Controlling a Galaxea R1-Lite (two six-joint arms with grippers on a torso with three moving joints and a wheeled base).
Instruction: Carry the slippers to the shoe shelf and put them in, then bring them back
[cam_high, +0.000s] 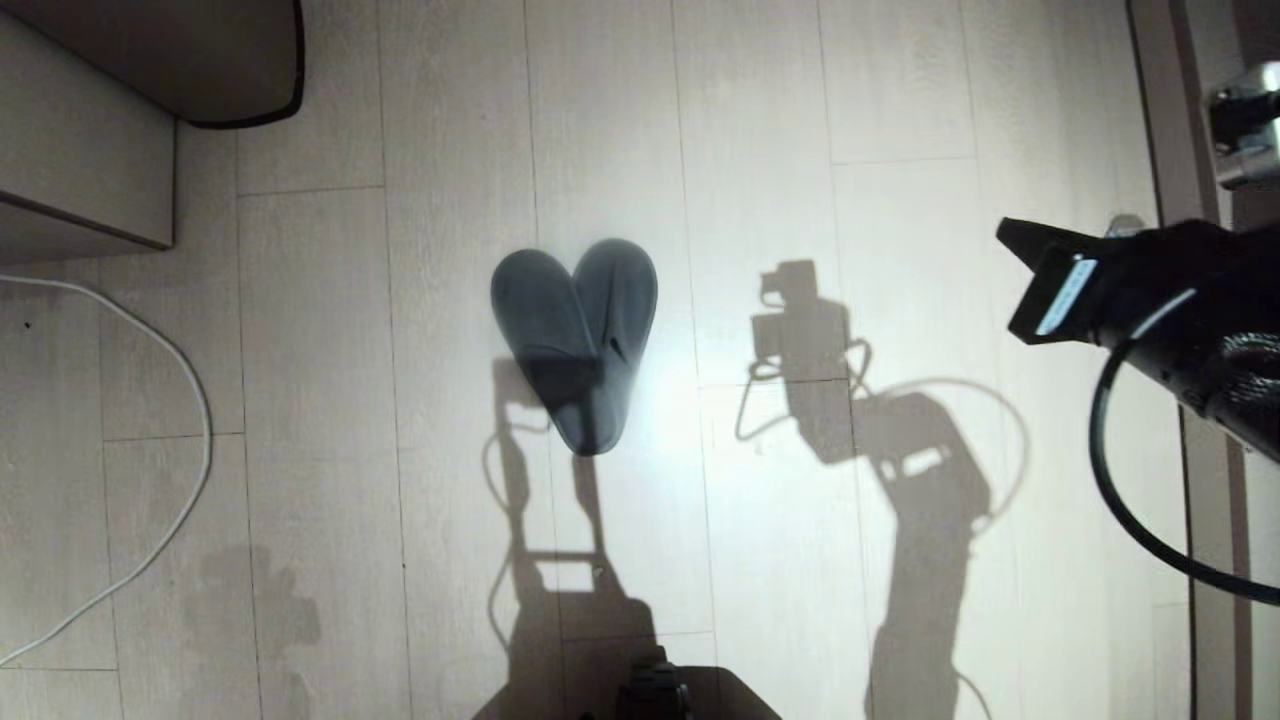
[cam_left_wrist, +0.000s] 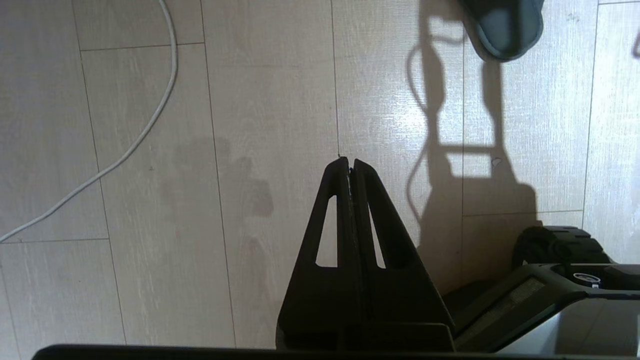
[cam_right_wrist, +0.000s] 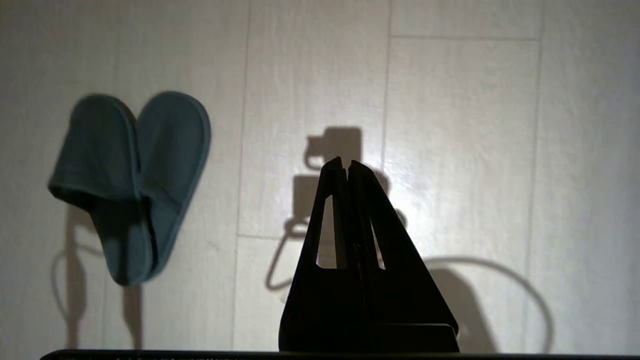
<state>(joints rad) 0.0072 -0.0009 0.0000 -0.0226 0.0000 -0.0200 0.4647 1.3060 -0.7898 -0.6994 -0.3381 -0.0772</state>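
The slippers (cam_high: 578, 340) lie overlapped on the floor (cam_high: 900, 120), white cable (cam_high: 150, 480) well aside, both claws closed and empty.

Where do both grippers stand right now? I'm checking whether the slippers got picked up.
Left gripper: shut, holding nothing.
Right gripper: shut, holding nothing; the slippers lie on the floor.

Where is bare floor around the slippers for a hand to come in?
Bare floor lies between the slippers and the right hand, and between them and the white cable. Crowded only at far left, by the beige unit. The slippers themselves overlap at the heels.
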